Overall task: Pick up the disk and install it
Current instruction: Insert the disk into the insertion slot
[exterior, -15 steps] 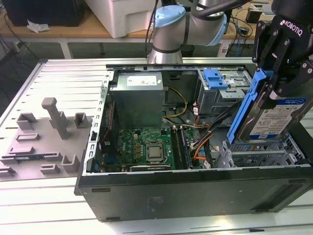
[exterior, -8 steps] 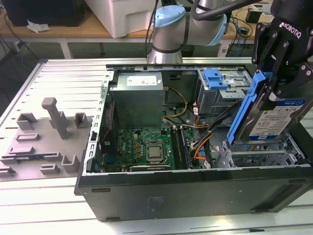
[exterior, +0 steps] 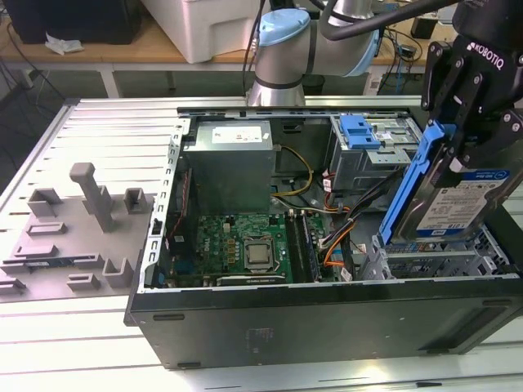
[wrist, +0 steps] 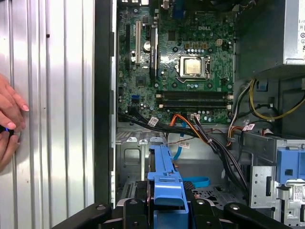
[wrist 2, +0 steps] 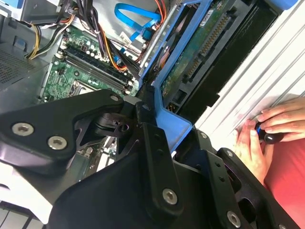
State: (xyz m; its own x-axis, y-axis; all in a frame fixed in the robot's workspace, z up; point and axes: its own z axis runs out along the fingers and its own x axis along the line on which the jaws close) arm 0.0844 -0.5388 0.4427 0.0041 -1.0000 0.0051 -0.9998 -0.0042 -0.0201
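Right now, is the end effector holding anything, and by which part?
Yes: the end effector grips the disk by its blue-framed upper end.

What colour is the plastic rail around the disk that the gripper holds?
Blue. The rail around the disk shows best in the exterior view.

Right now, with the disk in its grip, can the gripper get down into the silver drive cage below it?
Probably yes. The gripper, shut on the tilted disk, hangs over the silver drive cage, whose top looks open. The cable bundle seems to run beside the cage, not across it.
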